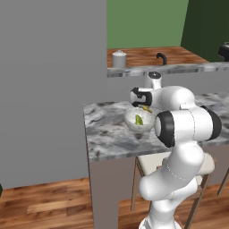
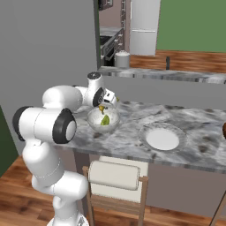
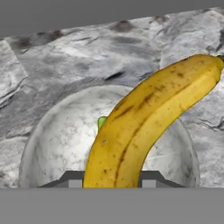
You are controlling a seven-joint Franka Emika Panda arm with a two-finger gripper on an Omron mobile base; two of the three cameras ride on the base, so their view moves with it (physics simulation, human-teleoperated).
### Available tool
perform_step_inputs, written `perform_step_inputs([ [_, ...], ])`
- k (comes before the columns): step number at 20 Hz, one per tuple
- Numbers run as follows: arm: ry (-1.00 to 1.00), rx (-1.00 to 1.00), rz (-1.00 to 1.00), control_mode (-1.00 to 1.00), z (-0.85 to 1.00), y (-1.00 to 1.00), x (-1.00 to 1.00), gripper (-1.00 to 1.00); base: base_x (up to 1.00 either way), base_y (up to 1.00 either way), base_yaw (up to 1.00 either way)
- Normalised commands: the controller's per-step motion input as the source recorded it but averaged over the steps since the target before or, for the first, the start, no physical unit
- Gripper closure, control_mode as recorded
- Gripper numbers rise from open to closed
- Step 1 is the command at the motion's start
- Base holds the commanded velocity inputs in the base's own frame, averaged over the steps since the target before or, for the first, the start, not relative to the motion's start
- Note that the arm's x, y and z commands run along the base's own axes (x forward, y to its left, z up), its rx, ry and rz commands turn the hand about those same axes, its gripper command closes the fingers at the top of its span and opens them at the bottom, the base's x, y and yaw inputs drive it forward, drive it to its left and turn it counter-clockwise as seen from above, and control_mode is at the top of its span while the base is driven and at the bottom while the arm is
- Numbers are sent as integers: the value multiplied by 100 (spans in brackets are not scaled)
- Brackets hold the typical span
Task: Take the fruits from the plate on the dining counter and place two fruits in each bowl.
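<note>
My gripper is shut on the curved yellow banana, which sticks out ahead of the fingers. It hangs just above the pale speckled bowl on the dining counter. An oblong green fruit lies in that bowl, partly hidden behind the banana. From the base, the gripper hovers over the bowl holding the green fruit. To the right, the flat pale plate lies bare. A dark shape at the right edge may be the brown bowl.
A padded stool stands under the counter's front edge. Behind the counter runs a raised grey marbled ledge with a black tap and a pale canister. A grey wall closes the left side.
</note>
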Motion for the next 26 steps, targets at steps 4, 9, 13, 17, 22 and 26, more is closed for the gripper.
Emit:
perform_step_inputs([
  [4, 0, -4, -1, -100, -52, 0, -13, 100, 0, 0, 0],
  [9, 0, 0, 0, -100, -22, 0, -4, 100, 0, 0, 0],
  [13, 0, 0, 0, -100, -24, 0, 1, 100, 0, 0, 0],
  [17, 0, 0, 0, -100, -37, 0, 13, 100, 0, 0, 0],
  [22, 0, 0, 0, -100, -17, 0, 17, 100, 0, 0, 0],
  [26, 0, 0, 0, -100, 0, 0, 23, 100, 0, 0, 0],
])
